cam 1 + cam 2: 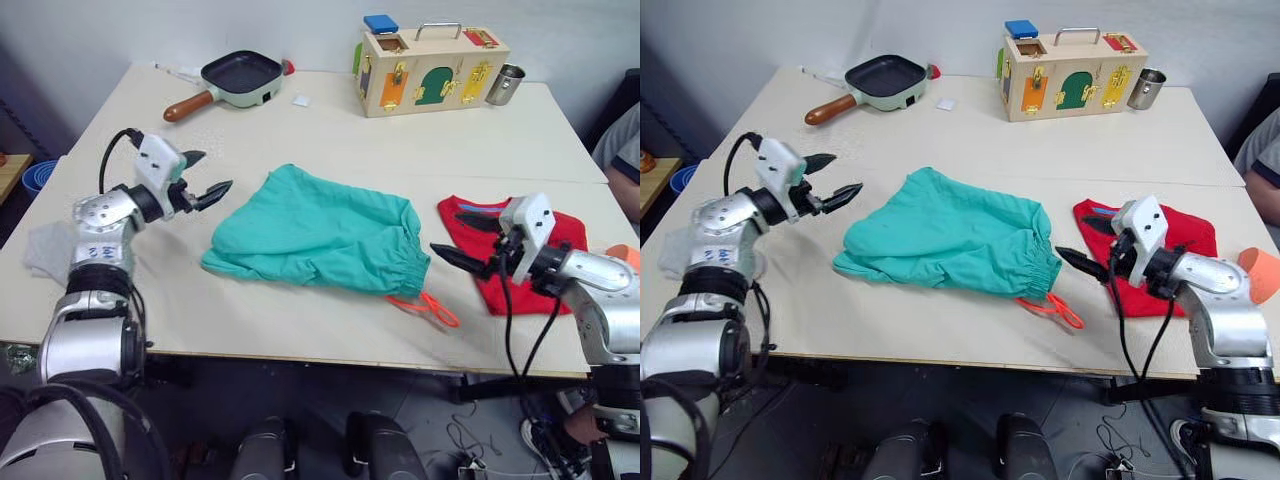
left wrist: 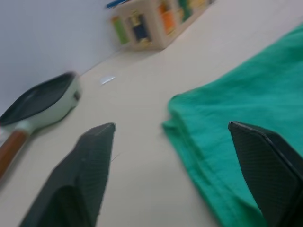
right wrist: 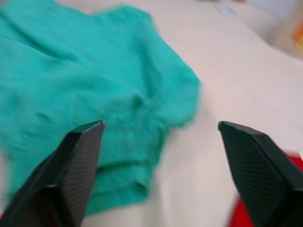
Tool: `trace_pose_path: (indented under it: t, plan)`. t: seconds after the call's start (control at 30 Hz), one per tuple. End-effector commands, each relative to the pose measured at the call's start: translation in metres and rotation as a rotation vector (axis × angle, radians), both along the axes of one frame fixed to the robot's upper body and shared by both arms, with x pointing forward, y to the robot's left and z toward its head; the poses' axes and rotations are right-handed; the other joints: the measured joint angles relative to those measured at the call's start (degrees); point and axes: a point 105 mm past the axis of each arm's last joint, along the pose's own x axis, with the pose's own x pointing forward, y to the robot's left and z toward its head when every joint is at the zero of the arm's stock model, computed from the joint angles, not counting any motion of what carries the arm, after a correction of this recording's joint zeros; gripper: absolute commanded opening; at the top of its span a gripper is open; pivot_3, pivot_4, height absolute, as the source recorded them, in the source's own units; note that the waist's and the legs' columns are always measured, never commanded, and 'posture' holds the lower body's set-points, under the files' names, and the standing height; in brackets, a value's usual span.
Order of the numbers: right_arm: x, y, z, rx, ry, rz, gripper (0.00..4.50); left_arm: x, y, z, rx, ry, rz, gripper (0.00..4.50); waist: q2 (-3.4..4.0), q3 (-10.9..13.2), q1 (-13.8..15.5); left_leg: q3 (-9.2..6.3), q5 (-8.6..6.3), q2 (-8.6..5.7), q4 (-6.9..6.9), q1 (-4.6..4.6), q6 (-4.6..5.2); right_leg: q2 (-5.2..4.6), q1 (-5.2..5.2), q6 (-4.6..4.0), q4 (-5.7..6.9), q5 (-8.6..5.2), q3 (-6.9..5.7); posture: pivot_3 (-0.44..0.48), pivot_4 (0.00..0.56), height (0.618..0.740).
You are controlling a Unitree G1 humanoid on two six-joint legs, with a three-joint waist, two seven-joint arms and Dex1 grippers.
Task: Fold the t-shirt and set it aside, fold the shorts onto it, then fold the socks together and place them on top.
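The table is taken up mid-way by the shorts, seemingly spread for folding; the t-shirt is set aside folded at right. Left gripper and right gripper are held apart-fingered, empty, flanking the shorts

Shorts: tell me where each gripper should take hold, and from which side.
The shorts lie flat between the open grippers. The left gripper should probably pinch the leg-hem corner facing it, coming from the robot's left. The right gripper could take the gathered waistband end above the orange drawstring, coming from the right.
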Motion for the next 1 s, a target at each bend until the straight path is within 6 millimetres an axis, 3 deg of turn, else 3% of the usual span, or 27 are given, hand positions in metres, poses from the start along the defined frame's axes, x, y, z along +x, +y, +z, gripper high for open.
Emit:
trace_pose_path:
  t: [0.03, 0.17, 0.33, 0.5, 0.63, 0.77, 0.87, 1.0]
  plan:
    - [-0.019, 0.039, -0.010, -0.076, -0.050, 0.164, 4.50, -0.031, -0.010, -0.018, 0.139, 0.048, -0.195, 4.48, 0.00, 0.00, -0.15, 0.00, 0.00, 0.01, 0.01, -0.01, 0.00, -0.01, 0.00, 0.00, -0.02, 0.00, 0.03, 0.000, 0.150, 0.740]
    - [-0.013, 0.074, -0.033, -0.152, -0.077, 0.169, 4.50, -0.033, -0.012, -0.045, 0.294, 0.080, -0.183, 4.48, -0.01, 0.00, -0.35, -0.07, -0.03, 0.03, 0.22, -0.05, -0.02, -0.06, -0.03, -0.01, -0.03, 0.00, 0.18, 0.000, 0.150, 0.740]
    - [0.010, 0.085, -0.050, -0.276, -0.134, 0.098, 4.50, -0.024, -0.015, -0.069, 0.375, 0.108, -0.138, 4.48, -0.03, -0.01, 0.14, -0.11, -0.13, -0.07, 0.34, -0.11, 0.13, -0.18, -0.04, -0.01, -0.02, 0.00, 0.28, 0.000, 0.150, 0.740]
    - [0.031, 0.084, -0.052, -0.383, -0.216, 0.041, 2.90, -0.013, -0.008, -0.092, 0.468, 0.141, -0.053, 4.50, -0.04, -0.02, 0.37, -0.16, -0.14, -0.06, 0.35, -0.13, 0.13, -0.19, -0.04, -0.01, 0.27, 0.00, 0.26, 0.000, 0.150, 0.740]
    - [0.032, 0.084, -0.055, -0.406, -0.231, 0.066, 1.53, -0.015, -0.007, -0.107, 0.479, 0.241, -0.067, 3.60, -0.04, -0.05, 0.14, -0.11, -0.14, -0.07, 0.37, -0.04, 0.15, -0.18, 0.03, -0.01, 0.29, 0.00, 0.17, 0.000, 0.150, 0.740]
    - [0.028, 0.082, -0.056, -0.405, -0.235, 0.099, 0.15, -0.037, -0.011, -0.118, 0.437, 0.363, -0.190, 2.38, -0.03, -0.07, -0.10, -0.06, -0.14, -0.04, 0.37, 0.01, 0.14, -0.17, 0.03, -0.01, 0.35, 0.00, 0.17, 0.000, 0.150, 0.740]
    - [0.025, 0.077, -0.054, -0.394, -0.237, 0.133, 0.00, -0.056, -0.015, -0.116, 0.369, 0.430, -0.268, 1.37, -0.02, -0.07, -0.92, -0.07, -0.15, -0.04, 0.36, 0.00, 0.14, -0.17, 0.03, -0.01, 0.34, 0.00, 0.20, 0.000, 0.150, 0.740]
    - [0.021, 0.060, -0.045, -0.391, -0.289, 0.182, 0.00, -0.097, -0.023, -0.113, 0.336, 0.486, -0.376, 0.20, -0.02, -0.06, -1.29, -0.15, -0.18, -0.01, 0.33, -0.01, 0.11, -0.19, 0.05, -0.01, 0.28, -0.01, 0.43, 0.000, 0.150, 0.740]
